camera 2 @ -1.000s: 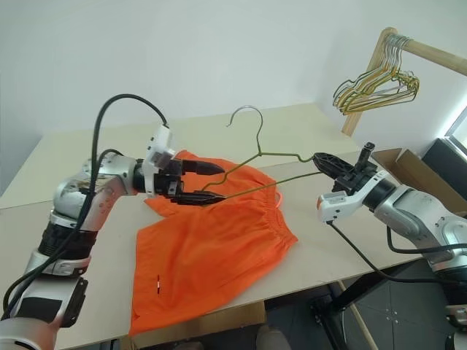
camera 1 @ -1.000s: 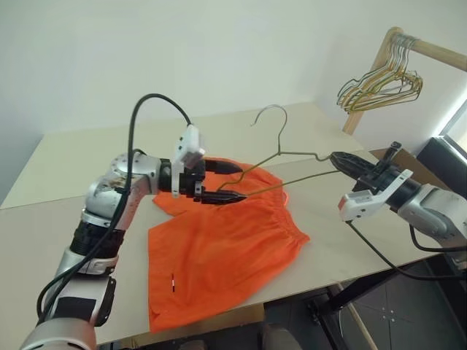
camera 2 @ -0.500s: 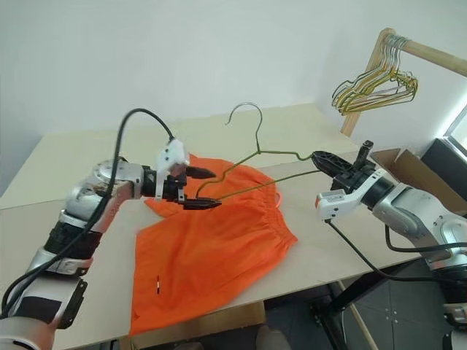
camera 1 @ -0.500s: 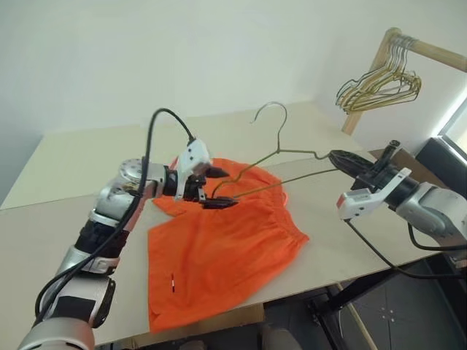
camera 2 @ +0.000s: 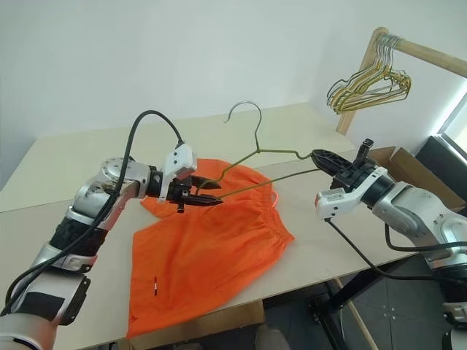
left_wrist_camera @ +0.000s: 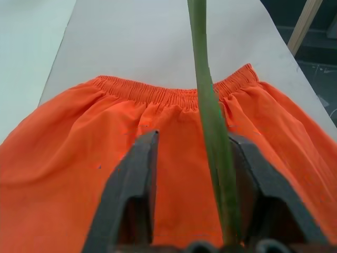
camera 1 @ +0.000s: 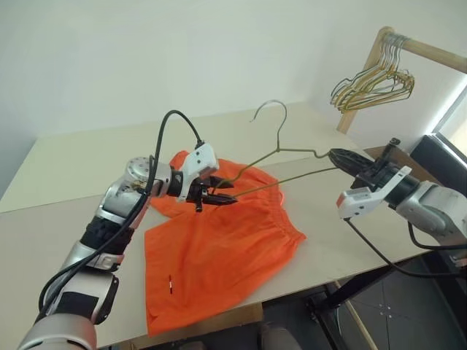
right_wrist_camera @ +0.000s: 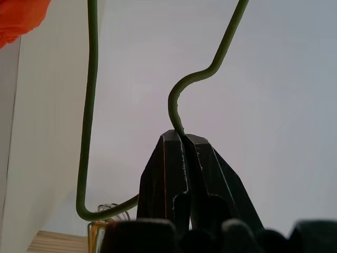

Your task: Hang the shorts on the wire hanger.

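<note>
Left eye view, shorts (camera 1: pixel 219 255): bright orange, spread flat on the table (camera 1: pixel 66 168), hem at its near edge.
Left wrist view, left gripper (left_wrist_camera: pixel 192 145): fingers partly parted around the wire hanger (left_wrist_camera: pixel 208 105), above the shorts.
Right wrist view, right gripper (right_wrist_camera: pixel 184 138): fingers clenched on the hanger's bend.

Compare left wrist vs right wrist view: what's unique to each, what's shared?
Left wrist: the shorts' gathered waistband and the left gripper, jaws apart around a hanger wire. Right wrist: the right gripper, jaws shut on a bend of the wire hanger, plus a wooden piece. Shared: the hanger, orange fabric, the table.
</note>
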